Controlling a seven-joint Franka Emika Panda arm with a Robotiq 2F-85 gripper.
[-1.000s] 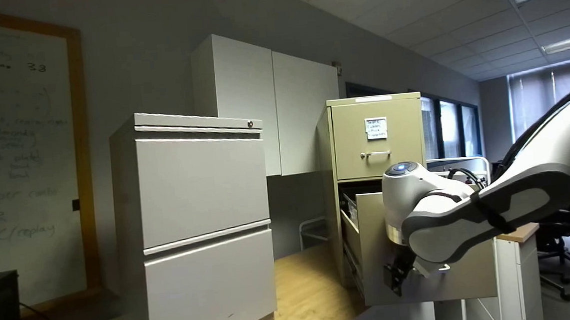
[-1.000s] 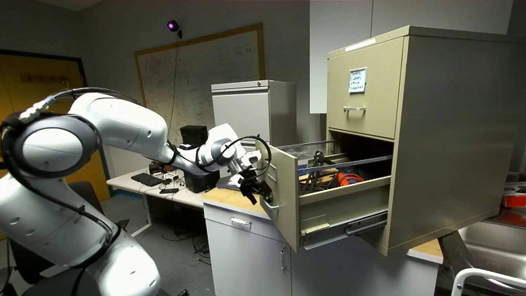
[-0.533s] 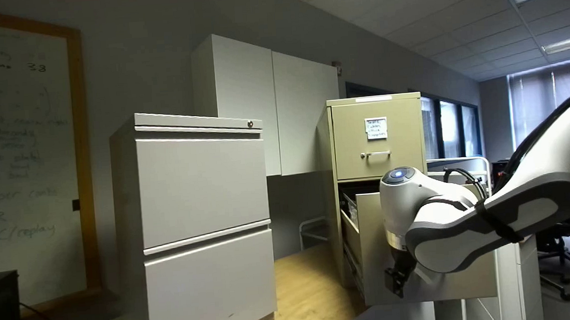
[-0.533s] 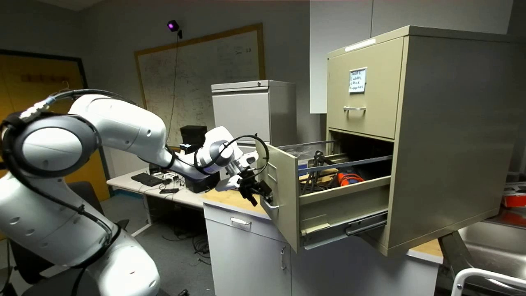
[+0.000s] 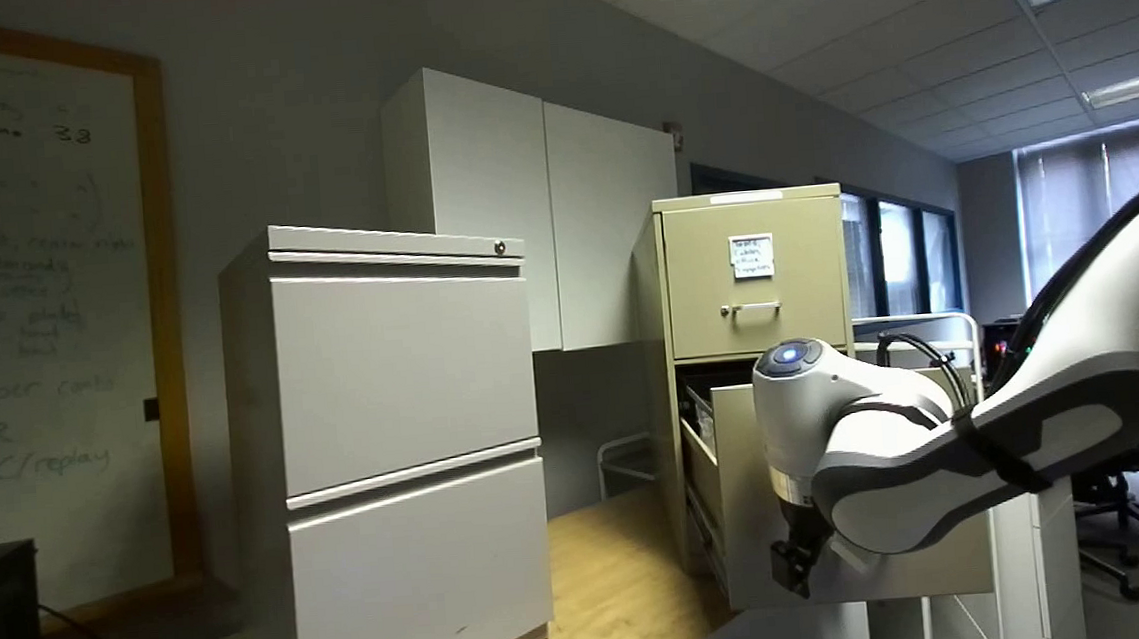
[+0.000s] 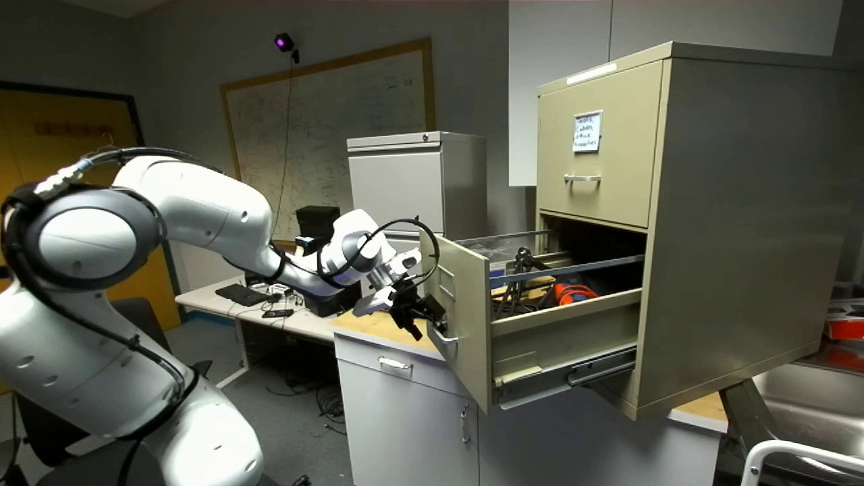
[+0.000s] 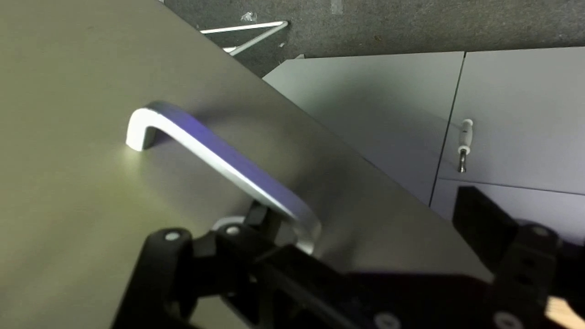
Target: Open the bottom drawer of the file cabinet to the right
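The tall tan file cabinet (image 5: 692,281) stands right of the grey cabinet; it also shows in an exterior view (image 6: 742,223). Its bottom drawer (image 6: 467,304) is pulled well out, with tools and an orange item inside; its front (image 5: 748,507) is partly behind my arm. The silver drawer handle (image 7: 224,160) crosses the wrist view. My gripper (image 7: 370,212) is open. One finger reaches behind the handle near its end; the other stands well apart from it on the outer side. In both exterior views the gripper (image 5: 795,564) is low at the drawer front, by the handle (image 6: 445,337).
A pale grey two-drawer cabinet (image 5: 403,381) stands on the wooden counter (image 5: 617,567). White base cabinets (image 6: 405,418) with handles are below the drawer. A whiteboard (image 6: 331,115) hangs behind. A white metal rail (image 6: 803,453) is at the lower right.
My wrist and forearm have sunk and tilted a little, with the gripper staying at the handle. The drawer shows no visible movement.
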